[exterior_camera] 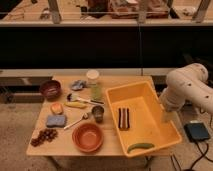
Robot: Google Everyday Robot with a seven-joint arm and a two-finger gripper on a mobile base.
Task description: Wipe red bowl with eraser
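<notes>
The red bowl (87,137) sits upright and empty at the front edge of the wooden table (112,84). The eraser (123,118), a dark striped block, lies inside the yellow bin (161,119) on the right half of the table, near its left wall. My gripper (167,117) hangs from the white arm (187,90) at the right, over the bin's right wall, well apart from the eraser and far from the bowl.
Left of the bin are a maroon bowl (50,89), a blue sponge (56,121), grapes (44,136), a banana (76,105), a spoon (77,120), a small dark cup (98,113) and a tall cup (93,84). A green pod (140,147) lies in the bin. A dark box (197,131) sits on the floor at the right.
</notes>
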